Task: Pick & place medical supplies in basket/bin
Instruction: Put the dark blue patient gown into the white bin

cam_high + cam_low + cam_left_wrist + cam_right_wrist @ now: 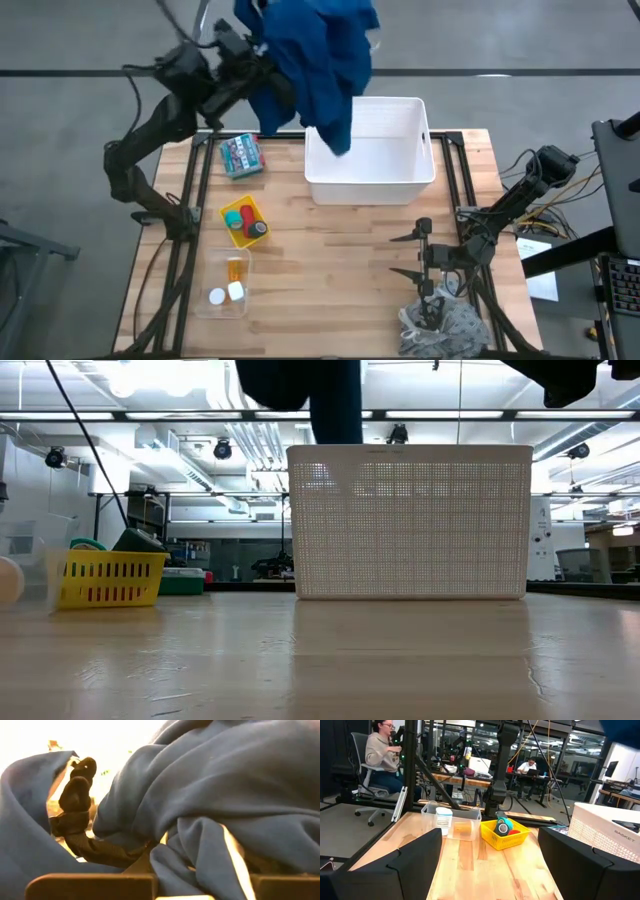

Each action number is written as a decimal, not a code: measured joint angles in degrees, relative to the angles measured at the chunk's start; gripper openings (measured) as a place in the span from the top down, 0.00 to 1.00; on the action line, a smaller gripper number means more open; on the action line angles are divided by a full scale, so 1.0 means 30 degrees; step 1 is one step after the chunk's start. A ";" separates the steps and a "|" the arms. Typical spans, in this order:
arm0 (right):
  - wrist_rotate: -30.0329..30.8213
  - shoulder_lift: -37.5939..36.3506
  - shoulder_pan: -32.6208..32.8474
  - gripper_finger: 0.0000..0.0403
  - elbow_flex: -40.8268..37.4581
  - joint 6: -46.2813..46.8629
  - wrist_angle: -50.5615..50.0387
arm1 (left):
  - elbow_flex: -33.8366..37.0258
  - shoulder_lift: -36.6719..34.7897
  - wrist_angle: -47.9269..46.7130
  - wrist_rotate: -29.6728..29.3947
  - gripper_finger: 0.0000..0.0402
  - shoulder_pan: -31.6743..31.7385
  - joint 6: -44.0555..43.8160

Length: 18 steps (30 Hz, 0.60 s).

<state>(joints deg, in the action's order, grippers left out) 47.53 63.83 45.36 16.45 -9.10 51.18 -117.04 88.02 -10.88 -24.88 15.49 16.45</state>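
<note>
A dark blue garment [315, 55] hangs high in the air from my left gripper [255, 55], which is shut on it above the table's far left. Its lower end [338, 135] hangs over the left part of the large white slotted tub [372, 180]. In the low view the garment [335, 405] reaches down to about the tub's rim [410, 452]. My right gripper [420, 255] is open and empty near the table's right near part. A grey-white patterned cloth [440, 325] lies just nearer than it, at the near edge. My left gripper holds the garment by a bunch of several folds [200, 855] that lies between its two fingers [90, 887]. The cloth itself hides the fingertips. The garment is lifted clear of the table and hangs slack below and beside the gripper.
A yellow tray [245, 222] with tape rolls and a clear box [225, 285] with an orange bottle and white pieces stand at the near left. A flat green patterned packet [242, 155] lies at the far left. A person [382, 755] sits beyond the table.
</note>
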 joint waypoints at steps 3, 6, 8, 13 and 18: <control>0.0000 0.0000 -0.0005 0.19 0.0000 0.0021 0.0000 | 0.0023 0.0554 -0.0981 0.0003 0.87 0.0046 0.0002; 0.0000 0.0000 -0.0007 0.19 0.0000 -0.0012 0.0000 | 0.0023 0.1211 -0.0984 0.0016 0.87 0.0103 0.0000; 0.0000 0.0000 -0.0007 0.19 0.0000 0.0018 0.0000 | 0.0016 0.1643 -0.0884 0.0032 0.87 0.0187 -0.0007; 0.0000 0.0000 -0.0007 0.19 0.0000 0.0013 0.0000 | 0.0016 0.2870 -0.1073 0.0880 0.87 0.0306 -0.0003; 0.0000 0.0000 -0.0002 0.19 0.0000 0.0004 0.0004 | 0.0018 0.4210 -0.1581 0.1799 0.87 0.0299 -0.0015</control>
<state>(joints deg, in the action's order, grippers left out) 47.53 63.83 45.36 16.45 -9.09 51.19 -116.98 100.65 -15.63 -19.49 16.38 16.40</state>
